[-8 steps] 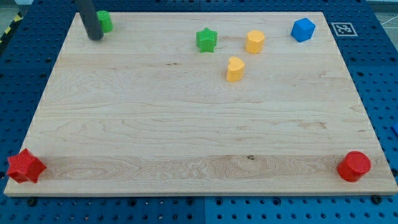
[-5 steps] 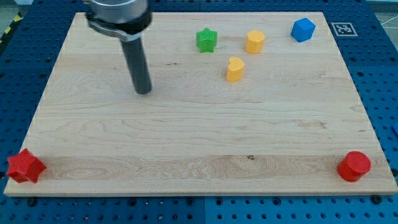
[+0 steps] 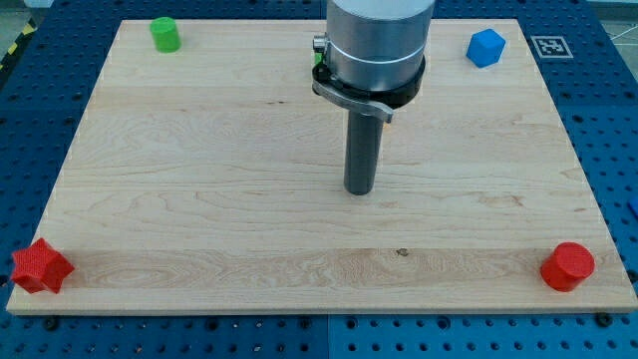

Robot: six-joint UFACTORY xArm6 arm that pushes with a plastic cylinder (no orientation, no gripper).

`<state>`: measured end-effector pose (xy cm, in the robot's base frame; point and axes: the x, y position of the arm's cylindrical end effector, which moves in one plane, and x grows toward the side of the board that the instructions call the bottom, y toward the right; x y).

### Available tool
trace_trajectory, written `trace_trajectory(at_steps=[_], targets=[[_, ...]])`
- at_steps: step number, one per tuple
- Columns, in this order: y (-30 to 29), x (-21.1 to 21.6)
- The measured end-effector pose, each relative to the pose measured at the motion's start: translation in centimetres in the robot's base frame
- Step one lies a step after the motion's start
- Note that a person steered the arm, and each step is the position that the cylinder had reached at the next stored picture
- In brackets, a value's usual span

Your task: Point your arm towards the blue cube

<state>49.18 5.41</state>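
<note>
The blue cube (image 3: 485, 47) sits at the view's top right of the wooden board (image 3: 199, 219). My tip (image 3: 359, 190) rests on the board near its middle, well below and to the left of the blue cube. The arm's grey body hides the green star and both yellow blocks; only a sliver of green (image 3: 317, 62) shows at its left edge.
A green cylinder (image 3: 164, 33) stands at the view's top left. A red star (image 3: 40, 266) lies at the bottom left corner and a red cylinder (image 3: 568, 266) at the bottom right. A fiducial marker (image 3: 551, 46) sits off the board's top right.
My tip has swept from the top left, beside the green cylinder, down and rightward to the board's middle. The arm now covers the green star and yellow blocks. No block has visibly moved.
</note>
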Motion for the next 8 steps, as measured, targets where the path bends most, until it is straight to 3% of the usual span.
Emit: trace_trajectory(at_steps=[1, 2, 3, 4, 5, 8], targets=[[8.4, -0.1], [8.6, -1.3], [10.0, -9.4], [10.3, -10.4], [13.4, -15.4], [16.5, -18.7]])
